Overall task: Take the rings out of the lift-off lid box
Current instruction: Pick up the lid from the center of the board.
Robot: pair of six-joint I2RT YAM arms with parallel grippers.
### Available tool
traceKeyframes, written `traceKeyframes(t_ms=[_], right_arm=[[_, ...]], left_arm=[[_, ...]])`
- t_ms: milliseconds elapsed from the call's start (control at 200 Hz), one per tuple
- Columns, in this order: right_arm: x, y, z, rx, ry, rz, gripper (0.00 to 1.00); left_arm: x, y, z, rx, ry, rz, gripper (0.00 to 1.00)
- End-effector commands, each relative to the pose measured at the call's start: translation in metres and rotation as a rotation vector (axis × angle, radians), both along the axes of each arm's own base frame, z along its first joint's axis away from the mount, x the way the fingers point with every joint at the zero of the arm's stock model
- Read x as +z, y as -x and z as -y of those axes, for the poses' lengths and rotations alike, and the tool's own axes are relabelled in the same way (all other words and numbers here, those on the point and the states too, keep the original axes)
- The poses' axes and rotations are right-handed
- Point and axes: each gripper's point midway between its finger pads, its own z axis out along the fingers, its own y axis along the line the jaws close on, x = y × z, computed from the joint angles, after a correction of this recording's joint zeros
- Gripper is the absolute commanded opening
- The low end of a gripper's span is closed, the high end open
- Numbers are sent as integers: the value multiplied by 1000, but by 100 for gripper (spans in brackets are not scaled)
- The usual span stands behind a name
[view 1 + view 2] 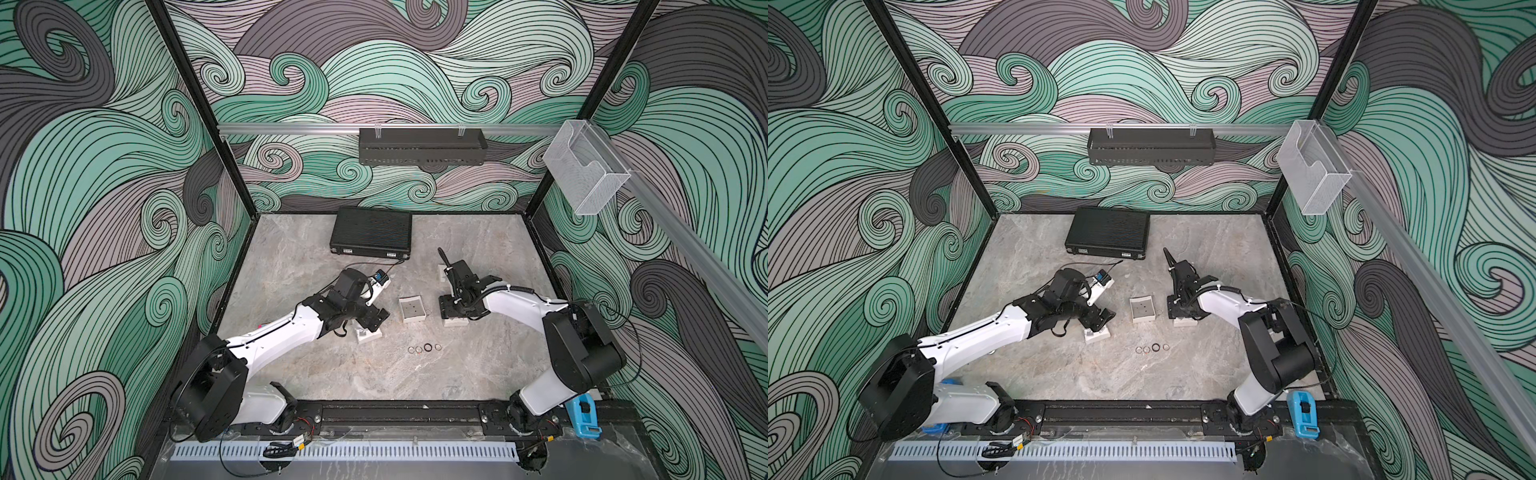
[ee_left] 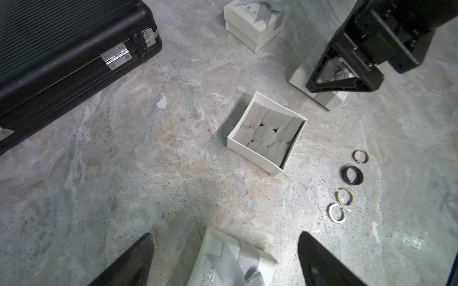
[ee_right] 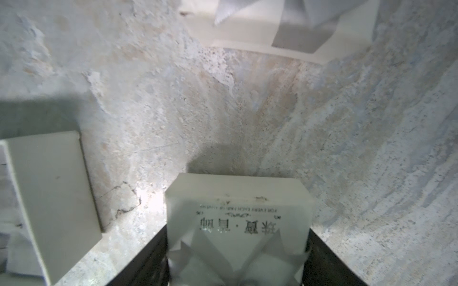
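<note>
Already four rings [image 2: 345, 174] are laid on the bench [image 2: 124, 161] beside an open box [image 2: 255, 156]; a lidded box [image 3: 238, 198] is clasped by the right gripper [image 3: 238, 232], the left gripper [image 2: 224, 237] spread wide.

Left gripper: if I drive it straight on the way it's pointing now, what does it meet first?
The closed white box with the grey ribbon. In the left wrist view it sits directly ahead of the open left gripper, between its fingers; how much gap remains is unclear.

Left arm [image 1: 274, 336] and right arm [image 1: 515, 309] have glossy white shells, bulky black joint housings [image 1: 216, 374] and thin black cables [image 1: 515, 287].
</note>
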Motion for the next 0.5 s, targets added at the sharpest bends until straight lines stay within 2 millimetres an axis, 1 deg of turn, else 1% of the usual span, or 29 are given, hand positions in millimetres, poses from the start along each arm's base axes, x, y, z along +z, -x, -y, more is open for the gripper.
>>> traceKeyframes(t_ms=[0, 85, 205, 310, 370, 491], right_arm=[[27, -6, -5, 17, -3, 50, 75], [41, -7, -11, 33, -13, 68, 75], [59, -9, -24, 64, -38, 94, 74], [70, -10, -38, 91, -52, 104, 74], [72, -11, -46, 103, -60, 105, 74], [69, -10, -64, 128, -72, 88, 74]], left_arm=[[17, 8, 8, -73, 73, 52, 92], [20, 13, 9, -98, 94, 62, 92], [21, 18, 11, -122, 111, 60, 92], [21, 20, 13, -140, 118, 58, 92], [22, 23, 15, -157, 126, 57, 92], [27, 31, 20, -209, 161, 63, 92]])
